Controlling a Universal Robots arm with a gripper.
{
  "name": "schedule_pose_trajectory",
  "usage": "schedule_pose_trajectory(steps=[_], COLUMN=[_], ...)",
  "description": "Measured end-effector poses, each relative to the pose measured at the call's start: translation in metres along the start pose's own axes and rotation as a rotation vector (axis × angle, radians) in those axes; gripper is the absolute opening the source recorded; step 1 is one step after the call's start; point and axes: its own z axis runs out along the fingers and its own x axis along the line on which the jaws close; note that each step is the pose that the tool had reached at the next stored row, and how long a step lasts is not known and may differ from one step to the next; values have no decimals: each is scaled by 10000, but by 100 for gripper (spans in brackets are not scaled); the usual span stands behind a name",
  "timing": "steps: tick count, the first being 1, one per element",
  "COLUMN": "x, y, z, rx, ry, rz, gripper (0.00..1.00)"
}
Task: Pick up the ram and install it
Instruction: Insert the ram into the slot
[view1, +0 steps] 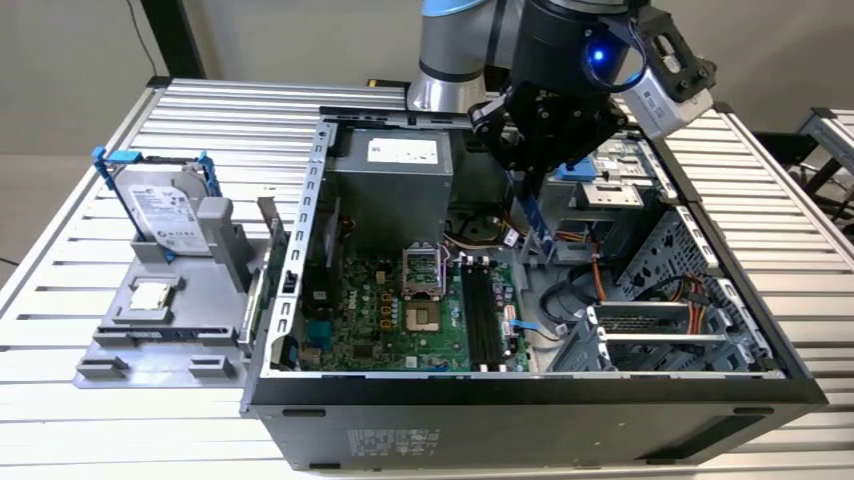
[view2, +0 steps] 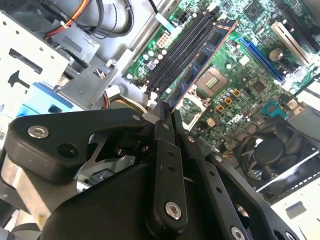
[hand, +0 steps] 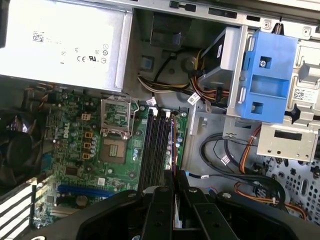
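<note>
Exterior view puts a slatted metal table (view1: 54, 280) under an open computer case (view1: 534, 400) of grey sheet steel, lying on its side with the green main board (view1: 387, 310) facing up. A boxy grey power supply (view1: 394, 175) sits at the far end inside.

Over the case hangs the black gripper (view1: 523, 172), its fingers pressed together on the ram (view1: 534, 215), a thin flat stick with a bluish face and a coppery edge. The stick runs straight out from the fingertips and down toward the board, so its long axis looks steep rather than flat. As far as I can judge, it hangs clear of the board.

In the second wrist view the ram (view2: 200, 62) lines up alongside the black slots (view2: 182, 50), long glossy plastic rails lying side by side. In the first wrist view it shows edge-on, a thin line over the slots. The slots lie below and just ahead of the fingertips.
</note>
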Motion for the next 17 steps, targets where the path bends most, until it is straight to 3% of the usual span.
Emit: schedule_pose_trajectory(steps=[9,17], x=[4,4], y=[2,3], z=[119,123], rx=[-101,-102], ry=[-15,-15], rz=[174,181], gripper=[0,0])
